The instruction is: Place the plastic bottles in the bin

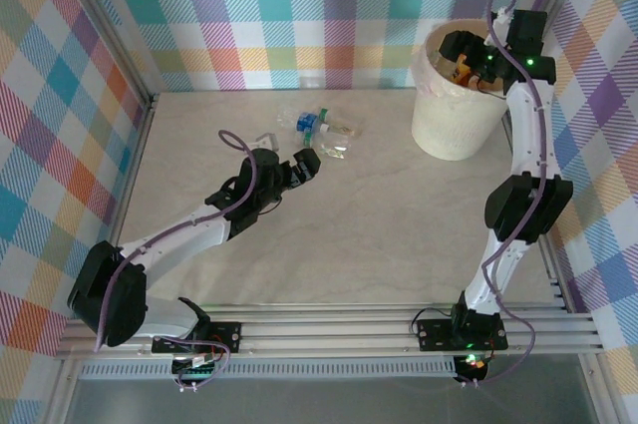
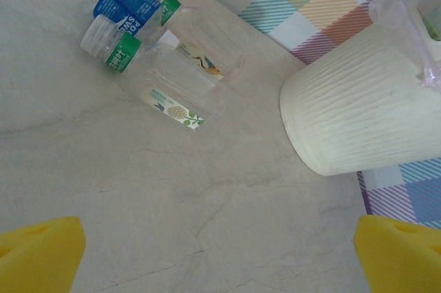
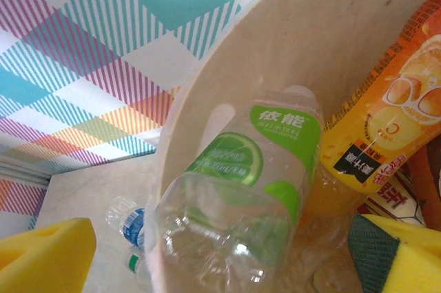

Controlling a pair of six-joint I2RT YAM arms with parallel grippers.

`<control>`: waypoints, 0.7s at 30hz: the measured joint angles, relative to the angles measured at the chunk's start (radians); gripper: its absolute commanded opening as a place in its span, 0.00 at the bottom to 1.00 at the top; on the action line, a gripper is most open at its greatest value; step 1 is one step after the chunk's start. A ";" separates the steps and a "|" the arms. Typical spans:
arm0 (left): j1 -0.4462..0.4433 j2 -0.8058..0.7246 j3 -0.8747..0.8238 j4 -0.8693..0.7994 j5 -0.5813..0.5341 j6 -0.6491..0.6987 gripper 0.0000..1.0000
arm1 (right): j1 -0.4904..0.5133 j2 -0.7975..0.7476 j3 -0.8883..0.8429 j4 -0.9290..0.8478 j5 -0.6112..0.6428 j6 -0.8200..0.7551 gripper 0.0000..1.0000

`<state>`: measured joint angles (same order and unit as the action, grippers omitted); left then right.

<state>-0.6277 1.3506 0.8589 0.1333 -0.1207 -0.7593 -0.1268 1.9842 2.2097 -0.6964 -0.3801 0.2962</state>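
Loose bottles: three or four plastic bottles (image 1: 321,129) are lying in a tight cluster at the far middle of the tabletop (image 1: 379,234). They are touching one another and sitting well apart from the bin (image 1: 454,130) on their right.
Blue-label bottle (image 2: 127,2): it is lying on its side at the cluster's far edge, with its white cap pointing away from the bin.
Leaf-label bottle (image 2: 176,100): clear and on its side, it is sitting nearest the left hand and offering the easiest first pick.
Handling: the bottles are looking empty, thin-walled and partly crushed. I am judging them very light, springy and slick, and a hard squeeze risks buckling one or squirting it sideways.
Where to hold: I am favouring a grip across the mid-body, over the label, where the wall is widest and least rounded. The cap end is looking too narrow.
Left hand (image 1: 304,165): it is hovering just short of the cluster, its yellow pads (image 2: 41,255) spread wide with nothing between them.
Right hand (image 1: 467,55): it is hanging in the bin's mouth with its pads apart. A green-label bottle (image 3: 255,169) is showing between them but appears to be touching neither, so I am judging it not gripped.
Bin contents: the green-label bottle is leaning beside an orange bottle (image 3: 386,127) against the inner wall.
Surface: the tabletop is looking pale, marbled, flat and smooth, so a nudged bottle is likely to be sliding or rolling.
Room: plaid walls (image 1: 299,5) are closing in the tabletop at the back and on both sides, and bare tabletop is lying open between cluster and bin.
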 measured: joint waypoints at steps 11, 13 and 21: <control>0.000 0.024 0.011 -0.019 -0.001 -0.014 1.00 | 0.002 -0.220 -0.250 0.060 -0.032 -0.008 1.00; 0.000 0.038 0.024 -0.031 0.000 -0.019 1.00 | 0.002 -0.276 -0.323 0.085 -0.049 -0.007 1.00; 0.000 0.101 0.070 -0.055 -0.001 -0.045 1.00 | 0.029 -0.483 -0.581 0.220 -0.121 0.015 1.00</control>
<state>-0.6277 1.4517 0.9287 0.0788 -0.1215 -0.8043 -0.0982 1.5009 1.6283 -0.4767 -0.5007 0.3111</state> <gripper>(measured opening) 0.997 0.996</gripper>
